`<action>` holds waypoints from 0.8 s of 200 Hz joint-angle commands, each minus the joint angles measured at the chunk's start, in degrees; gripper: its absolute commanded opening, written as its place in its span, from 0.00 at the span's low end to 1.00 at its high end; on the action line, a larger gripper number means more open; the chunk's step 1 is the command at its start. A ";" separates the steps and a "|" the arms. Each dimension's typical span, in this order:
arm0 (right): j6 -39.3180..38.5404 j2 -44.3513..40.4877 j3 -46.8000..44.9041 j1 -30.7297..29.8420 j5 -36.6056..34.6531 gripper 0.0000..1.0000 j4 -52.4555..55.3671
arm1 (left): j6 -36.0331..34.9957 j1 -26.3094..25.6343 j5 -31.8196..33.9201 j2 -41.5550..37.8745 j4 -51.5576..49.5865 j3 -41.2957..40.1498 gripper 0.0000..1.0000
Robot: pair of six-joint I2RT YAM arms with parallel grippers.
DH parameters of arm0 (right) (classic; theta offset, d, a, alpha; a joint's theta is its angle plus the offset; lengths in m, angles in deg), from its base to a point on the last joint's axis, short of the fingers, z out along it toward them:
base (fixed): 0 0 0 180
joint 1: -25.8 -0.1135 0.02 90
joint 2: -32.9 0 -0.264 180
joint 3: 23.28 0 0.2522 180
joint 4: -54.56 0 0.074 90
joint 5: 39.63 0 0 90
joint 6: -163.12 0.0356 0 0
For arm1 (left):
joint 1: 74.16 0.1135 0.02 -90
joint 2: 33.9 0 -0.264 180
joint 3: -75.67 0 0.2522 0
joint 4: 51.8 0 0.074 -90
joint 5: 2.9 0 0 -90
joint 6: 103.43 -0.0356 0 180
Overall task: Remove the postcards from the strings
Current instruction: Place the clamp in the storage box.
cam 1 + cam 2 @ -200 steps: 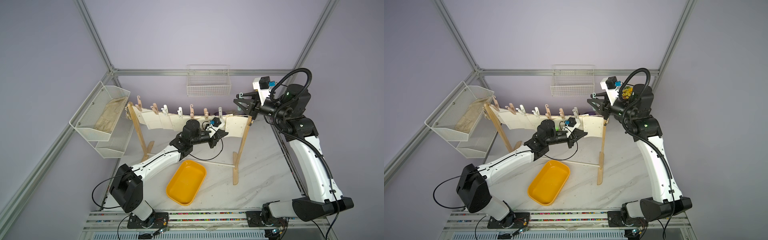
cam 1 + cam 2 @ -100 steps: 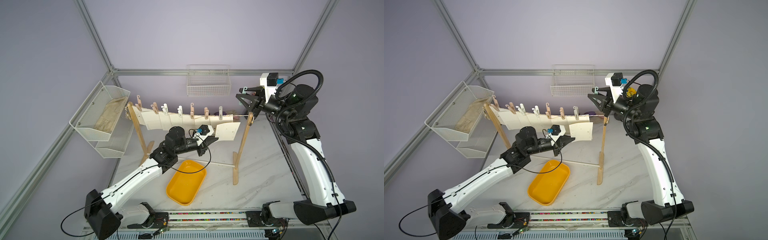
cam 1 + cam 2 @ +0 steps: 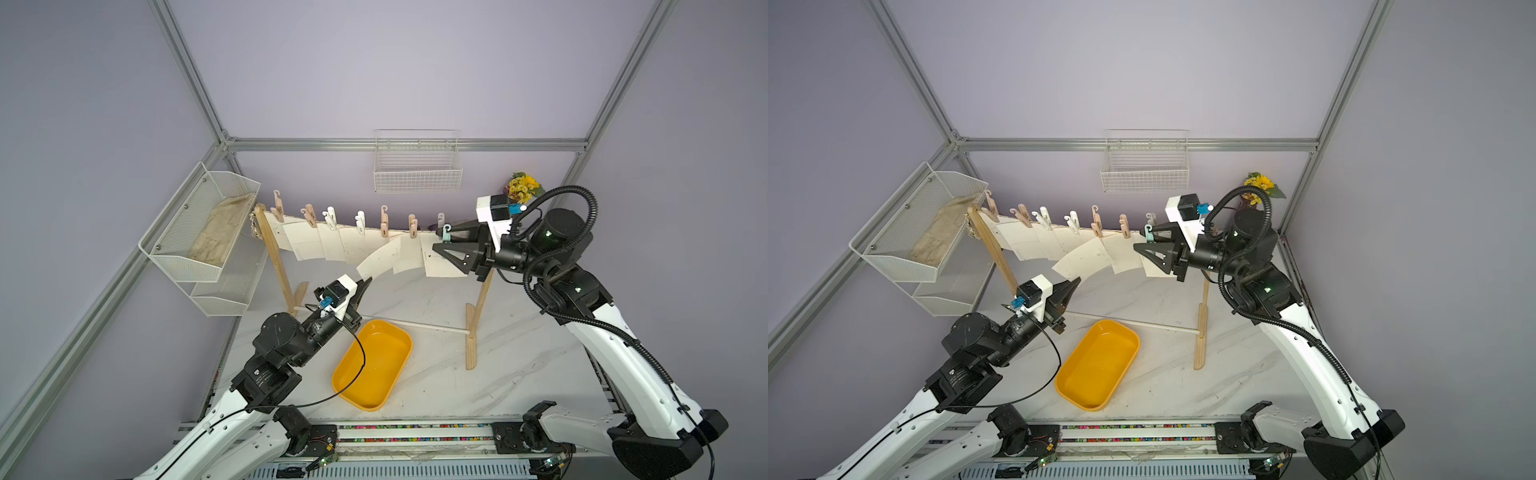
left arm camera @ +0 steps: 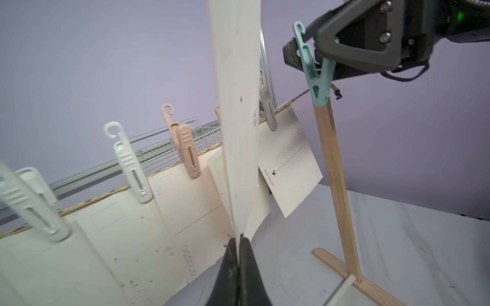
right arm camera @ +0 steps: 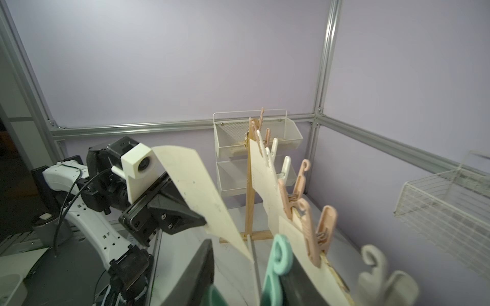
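Left gripper (image 3: 365,285) clamps the curved cream paper postcard (image 3: 384,253); I'd draw it slowly toward lower-centre frame without creasing it.

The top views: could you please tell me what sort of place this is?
Probably a robot test cell: an aluminium frame and lilac panels enclose a table, a left arm and right arm mount at its edge, and postcards hang as props.

Left wrist view: the curved cream-white paper postcard (image 4: 238,106) runs off the top edge. Its lower corner is hidden between the pinched fingers of my left gripper (image 4: 237,239). Right wrist view, bottom edge: the mint-green plastic clothespin (image 5: 278,254) is blurred and cropped. Whether my right gripper (image 5: 252,254) presses it, I cannot tell.
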 commanded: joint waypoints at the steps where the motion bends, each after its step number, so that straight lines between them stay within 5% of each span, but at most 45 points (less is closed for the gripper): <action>1: -0.56 0.78 -4.13 -4.32 -3.88 0.39 0.35 | -3.10 -0.03 10.67 -1.98 2.09 -1.76 0.02; 64: -2.28 7.58 -13.11 -16.70 -12.84 0.40 -0.36 | -8.86 -0.04 18.24 -5.55 2.05 -2.58 0.02; 115: -3.05 14.22 -16.58 -19.27 -17.41 0.60 -1.94 | -9.00 -0.04 18.18 -5.41 2.51 -3.13 0.02; 160: -2.92 9.88 -19.64 -19.35 -20.89 0.72 -4.81 | -8.36 -0.05 14.07 -4.52 -0.29 -1.41 0.02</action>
